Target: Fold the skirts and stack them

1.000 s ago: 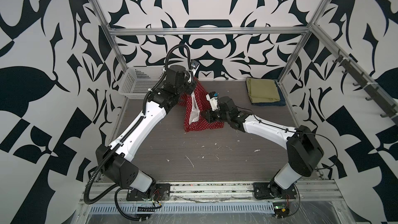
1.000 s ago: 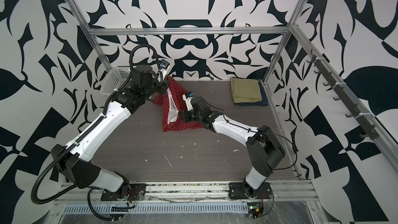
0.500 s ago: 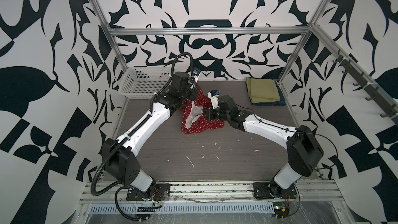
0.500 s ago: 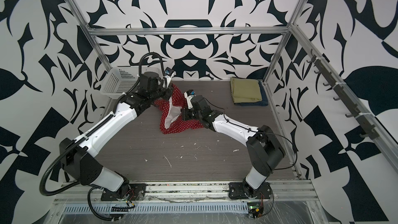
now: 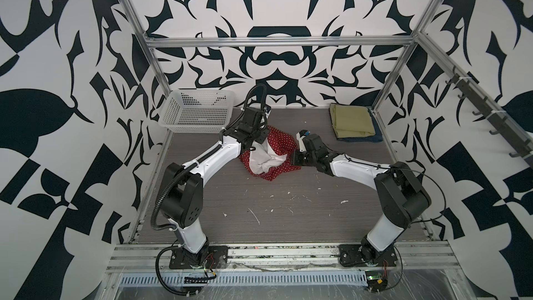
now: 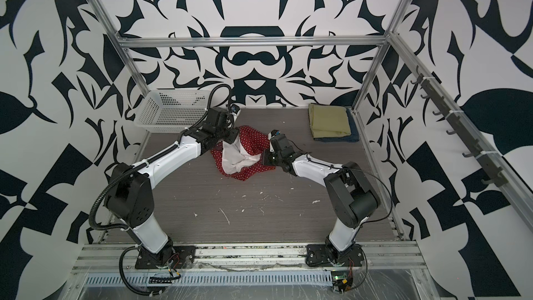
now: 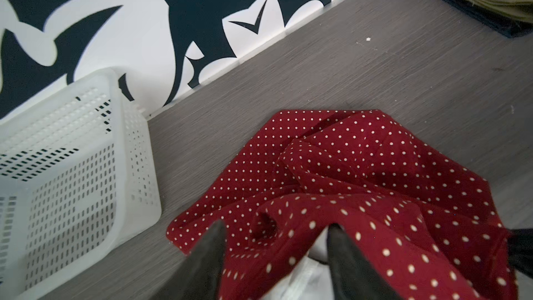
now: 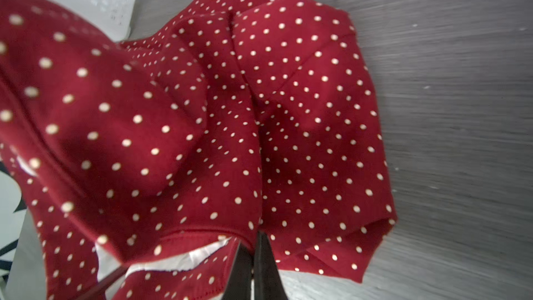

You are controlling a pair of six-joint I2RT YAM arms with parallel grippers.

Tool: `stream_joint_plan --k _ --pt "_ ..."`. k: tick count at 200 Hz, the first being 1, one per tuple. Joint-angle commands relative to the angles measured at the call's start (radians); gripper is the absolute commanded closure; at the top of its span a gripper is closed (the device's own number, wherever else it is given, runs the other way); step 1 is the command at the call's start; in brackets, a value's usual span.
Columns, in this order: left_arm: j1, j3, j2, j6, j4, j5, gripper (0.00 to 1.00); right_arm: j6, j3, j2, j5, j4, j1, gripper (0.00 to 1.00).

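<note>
The red skirt with white polka dots lies crumpled mid-table, its white lining turned up. My left gripper is open just above the skirt's back-left part, a loose fold lying between its dark fingers. My right gripper is shut on the red skirt's hem at its right side. At the back right the folded olive-green skirt lies on the dark blue denim skirt.
A white perforated basket stands at the back left, close to the left arm. Metal frame posts and patterned walls close in the grey table. White scraps dot the table's front half.
The left gripper has come down and toward the middle, then opened, letting the red skirt go; the skirt has sunk into a lower heap. The right gripper has closed on the hem.
</note>
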Motion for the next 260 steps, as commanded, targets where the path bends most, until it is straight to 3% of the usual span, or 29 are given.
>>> stream_joint_plan --k 1,18,49,89,121,151,161,174,186,194,201,213,224,260 --pt "0.003 -0.069 -0.150 -0.085 -0.023 -0.079 0.24 0.011 0.015 -0.013 -0.016 0.017 -0.007 1.00" --pt "0.022 -0.169 -0.269 -0.142 -0.007 -0.100 0.06 0.010 0.015 -0.010 -0.027 0.020 -0.017 1.00" --pt "0.143 -0.299 -0.379 -0.300 -0.073 0.117 0.06 0.015 0.020 -0.006 -0.036 0.010 -0.033 1.00" --pt "0.146 -0.495 -0.460 -0.345 -0.012 0.142 0.05 0.027 0.042 -0.004 -0.049 -0.009 -0.044 1.00" --pt "0.150 -0.510 -0.343 -0.322 0.064 0.222 0.06 0.019 0.067 -0.001 -0.057 -0.032 -0.045 1.00" --pt "0.155 -0.489 -0.259 -0.320 0.118 0.223 0.23 0.019 0.068 -0.021 -0.054 -0.043 -0.044 1.00" --pt "0.161 -0.486 -0.246 -0.322 0.137 0.249 0.37 0.017 0.067 -0.031 -0.047 -0.050 -0.044 1.00" --pt "0.161 -0.476 -0.226 -0.327 0.152 0.275 0.41 0.016 0.065 -0.041 -0.037 -0.055 -0.048 1.00" --pt "0.160 -0.464 -0.208 -0.330 0.153 0.301 0.59 0.014 0.069 -0.046 -0.037 -0.063 -0.053 1.00" --pt "0.160 -0.462 -0.199 -0.331 0.153 0.304 0.65 0.015 0.070 -0.052 -0.039 -0.065 -0.058 1.00" --pt "0.160 -0.464 -0.195 -0.332 0.152 0.293 0.70 0.016 0.069 -0.058 -0.039 -0.064 -0.061 1.00" --pt "0.160 -0.467 -0.197 -0.323 0.148 0.271 0.90 0.015 0.075 -0.071 -0.037 -0.077 -0.070 1.00" --pt "0.161 -0.465 -0.209 -0.306 0.136 0.250 1.00 0.010 0.087 -0.088 -0.037 -0.103 -0.082 1.00" --pt "0.172 -0.362 -0.300 -0.267 -0.030 0.099 1.00 -0.025 0.178 -0.187 -0.028 -0.260 -0.154 1.00"
